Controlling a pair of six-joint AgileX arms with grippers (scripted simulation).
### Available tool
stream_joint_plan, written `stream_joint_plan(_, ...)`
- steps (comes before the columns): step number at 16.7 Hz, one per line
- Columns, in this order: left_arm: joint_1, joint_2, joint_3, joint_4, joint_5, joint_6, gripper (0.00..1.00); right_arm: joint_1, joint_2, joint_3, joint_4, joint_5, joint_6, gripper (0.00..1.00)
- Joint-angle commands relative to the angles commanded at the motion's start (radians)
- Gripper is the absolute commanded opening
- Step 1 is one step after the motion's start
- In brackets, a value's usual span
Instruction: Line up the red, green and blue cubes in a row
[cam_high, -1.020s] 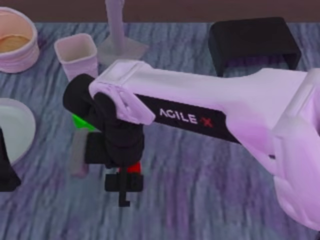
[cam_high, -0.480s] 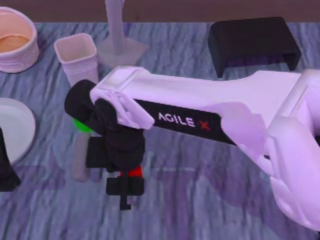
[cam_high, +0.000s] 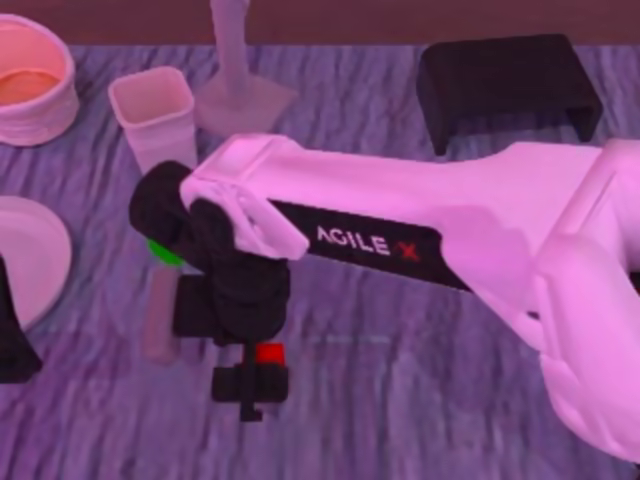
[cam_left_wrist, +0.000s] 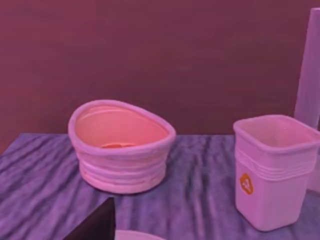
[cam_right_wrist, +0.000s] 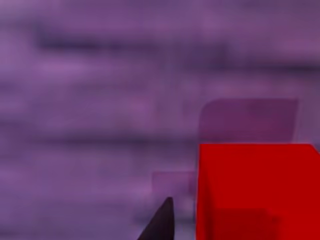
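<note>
The red cube rests on the table left of centre, its shadow touching it. My right gripper hangs over it, reached far across from the right. One dark fingertip stands beside the cube with a gap between them, so the jaws are open. A sliver of the green cube shows from under the right arm's wrist. The blue cube is hidden. My left gripper is parked at the table's left edge, with one finger showing far to the side.
A bowl and a white cup stand at the back left. A plate lies at the left edge. A pale stand and a black block sit at the back.
The right gripper has shifted slightly toward the table's front edge, and more of the red cube now shows behind it. The left arm has not moved.
</note>
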Motion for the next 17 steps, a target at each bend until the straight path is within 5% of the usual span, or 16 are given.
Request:
stream_joint_plan(2, 0.000, 0.000, 0.000, 0.000, 0.000, 0.000, 1.00, 0.000, 0.000, 0.000, 0.000, 0.000, 0.000, 1.00)
stream_joint_plan(11, 0.000, 0.000, 0.000, 0.000, 0.000, 0.000, 1.00, -0.002, 0.000, 0.004, -0.004, 0.000, 0.000, 1.00)
stream_joint_plan(17, 0.000, 0.000, 0.000, 0.000, 0.000, 0.000, 1.00, 0.002, -0.025, 0.158, -0.193, -0.001, -0.003, 1.00)
